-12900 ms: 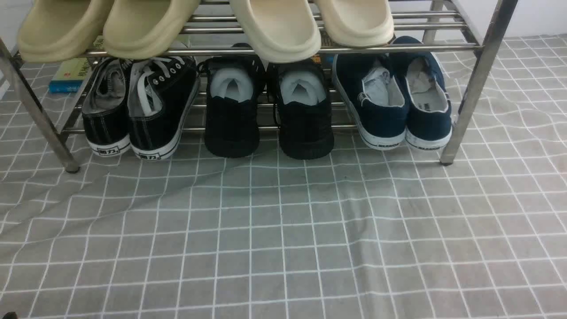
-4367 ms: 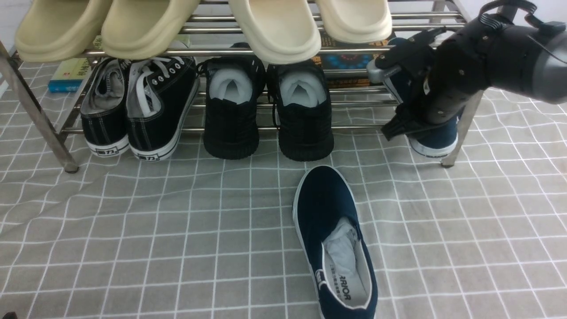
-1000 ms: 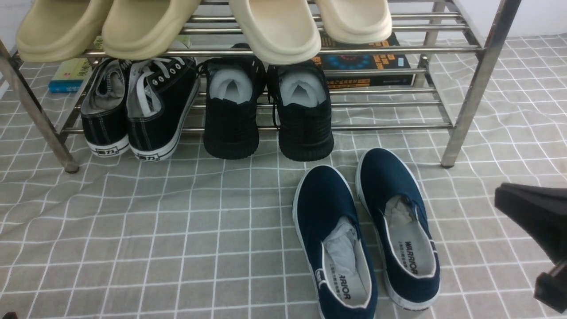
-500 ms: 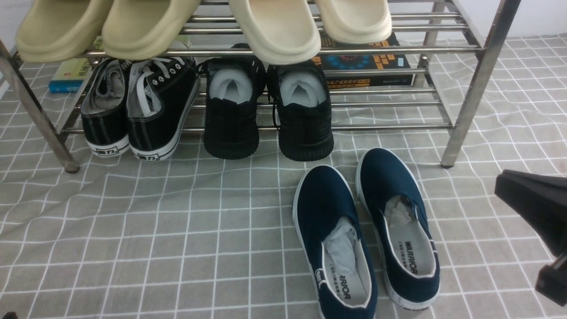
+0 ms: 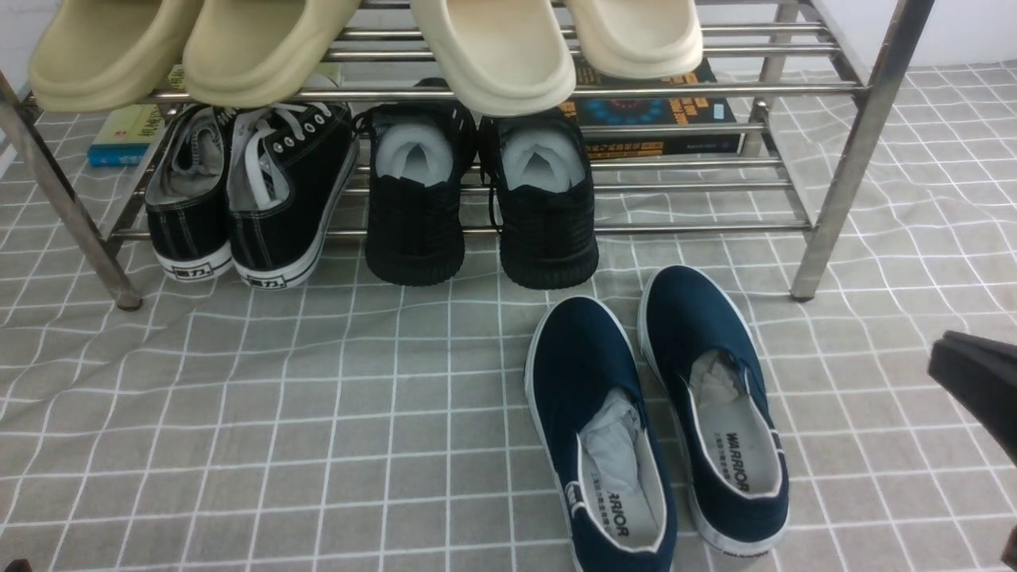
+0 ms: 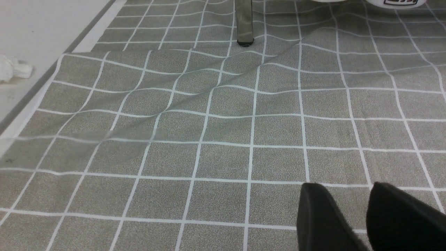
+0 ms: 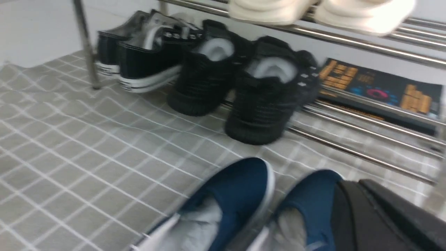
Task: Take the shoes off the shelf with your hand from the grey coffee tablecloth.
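Observation:
Both navy shoes lie side by side on the grey coffee tablecloth (image 5: 318, 413) in front of the shelf (image 5: 842, 159), toes toward it. One shoe (image 5: 578, 357) is nearer me and the other (image 5: 691, 318) is to its right. Each has paper stuffing and a white insole. My right gripper (image 5: 973, 381) hangs at the right edge, apart from the shoes. In the right wrist view its fingers (image 7: 352, 184) are shut together on nothing, with the shoes (image 7: 240, 181) beside them. My left gripper (image 6: 348, 186) is open over bare cloth.
On the lower tier stand black lace-up sneakers (image 5: 254, 199) and black knit shoes (image 5: 485, 214). Beige slippers (image 5: 493, 56) sit on the top tier. A dark box (image 5: 659, 119) and a green book (image 5: 127, 131) lie behind. A shelf leg (image 6: 244, 24) and the cloth's edge (image 6: 52, 80) show in the left wrist view.
Over the last second my right gripper has drawn back toward the right edge and lower. The shoes have not moved. Earlier both shoes sat on the lower tier.

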Action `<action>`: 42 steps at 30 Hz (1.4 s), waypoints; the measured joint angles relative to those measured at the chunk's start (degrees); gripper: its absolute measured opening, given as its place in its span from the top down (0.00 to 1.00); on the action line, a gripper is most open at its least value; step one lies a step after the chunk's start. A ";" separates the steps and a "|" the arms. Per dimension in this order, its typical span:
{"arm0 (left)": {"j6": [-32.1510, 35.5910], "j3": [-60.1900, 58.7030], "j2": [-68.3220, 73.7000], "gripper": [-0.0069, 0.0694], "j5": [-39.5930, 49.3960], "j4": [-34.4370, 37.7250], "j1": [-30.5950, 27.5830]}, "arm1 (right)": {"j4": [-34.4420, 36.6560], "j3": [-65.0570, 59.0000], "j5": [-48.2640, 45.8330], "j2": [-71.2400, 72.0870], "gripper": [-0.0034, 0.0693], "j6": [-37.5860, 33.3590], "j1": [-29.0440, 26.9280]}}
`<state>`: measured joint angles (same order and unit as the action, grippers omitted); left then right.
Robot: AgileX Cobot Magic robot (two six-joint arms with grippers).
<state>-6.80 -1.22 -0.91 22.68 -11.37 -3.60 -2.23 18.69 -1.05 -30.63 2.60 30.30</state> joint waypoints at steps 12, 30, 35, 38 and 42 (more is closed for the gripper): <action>0.00 0.00 0.00 0.59 0.00 0.00 0.00 | 0.05 -13.40 -4.04 17.67 0.91 -0.11 -19.57; 0.00 0.00 0.00 0.59 0.00 0.00 0.00 | -0.03 -19.61 -20.84 31.18 0.88 -0.11 -29.99; 0.00 0.00 0.00 0.59 0.00 0.00 0.00 | -0.03 -19.55 -21.18 31.18 0.87 -0.11 -29.47; 0.00 0.00 0.00 0.59 0.00 0.00 0.00 | -0.03 -19.55 -21.18 31.18 0.86 -0.11 -27.71; 0.00 0.00 0.00 0.59 0.00 0.00 0.00 | -0.03 -19.55 -21.18 31.18 0.85 -0.11 -25.86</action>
<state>-6.80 -1.22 -0.91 22.68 -11.37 -3.60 -2.25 -0.85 -22.23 0.55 2.48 4.44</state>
